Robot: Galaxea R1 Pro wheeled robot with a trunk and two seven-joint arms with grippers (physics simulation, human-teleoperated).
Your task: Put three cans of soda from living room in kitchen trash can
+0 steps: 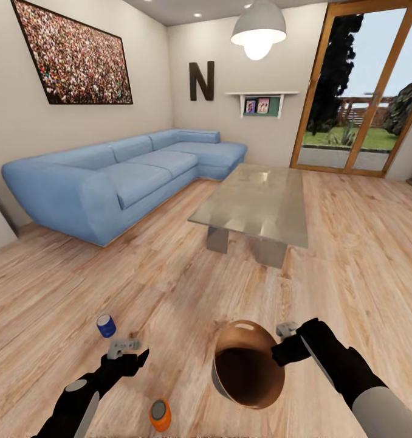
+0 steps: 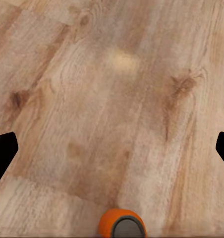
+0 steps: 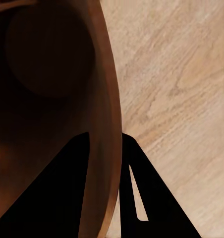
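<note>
I see the living room from the head camera. My right arm comes in from the lower right of the frame, bent at the elbow, and the right claw (image 1: 281, 340) is closed on the rim of the trash can (image 1: 245, 365), with 1 finger (image 3: 57, 198) inside the wall and 1 outside. The can hangs tilted above the wood floor (image 1: 169, 286), its copper inside facing me. My left arm reaches forward from the lower left, and the left claw (image 1: 126, 348) is open and holds nothing. A blue soda can (image 1: 106, 325) stands on the floor just beyond it. An orange soda can (image 1: 160, 415) stands at the bottom edge of the frame, between both arms. Further back are the glass coffee table (image 1: 254, 204) and the blue sofa (image 1: 121, 176).
</note>
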